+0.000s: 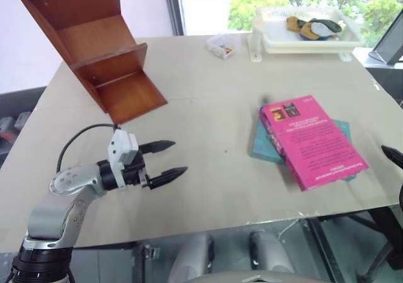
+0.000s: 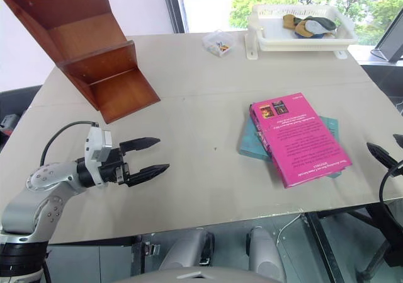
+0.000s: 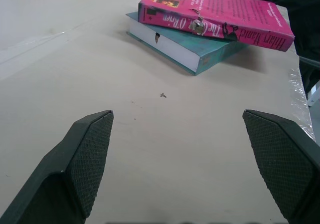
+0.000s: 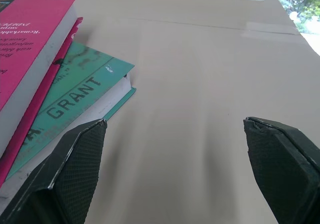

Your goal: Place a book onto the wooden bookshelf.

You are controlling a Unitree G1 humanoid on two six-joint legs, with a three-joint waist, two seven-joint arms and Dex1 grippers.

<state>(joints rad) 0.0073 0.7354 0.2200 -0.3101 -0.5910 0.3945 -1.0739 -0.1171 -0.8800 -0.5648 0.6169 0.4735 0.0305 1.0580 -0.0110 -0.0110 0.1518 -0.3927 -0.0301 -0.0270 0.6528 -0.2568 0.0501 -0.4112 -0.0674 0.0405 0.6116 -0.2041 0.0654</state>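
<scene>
The pink book (image 1: pixel 312 141) lies flat on the right side of the table, resting on a thinner teal book (image 1: pixel 263 145). Its spine with lettering (image 3: pixel 220 27) faces my left gripper. The wooden bookshelf (image 1: pixel 101 50) stands tilted at the table's far left corner, its compartments open toward the table. My left gripper (image 1: pixel 178 157) hovers open over the table's near left part, pointing toward the books and well short of them, with nothing between its fingers. Over the table's right part, my right gripper (image 4: pixel 175 123) is open, just beside the corner of the teal book (image 4: pixel 75 94).
A white tray (image 1: pixel 264 40) holding a few soft items stands at the far right by the window. A small clear box (image 1: pixel 221 45) with coloured bits sits left of it. The beige table (image 1: pixel 208 106) ends close in front of me.
</scene>
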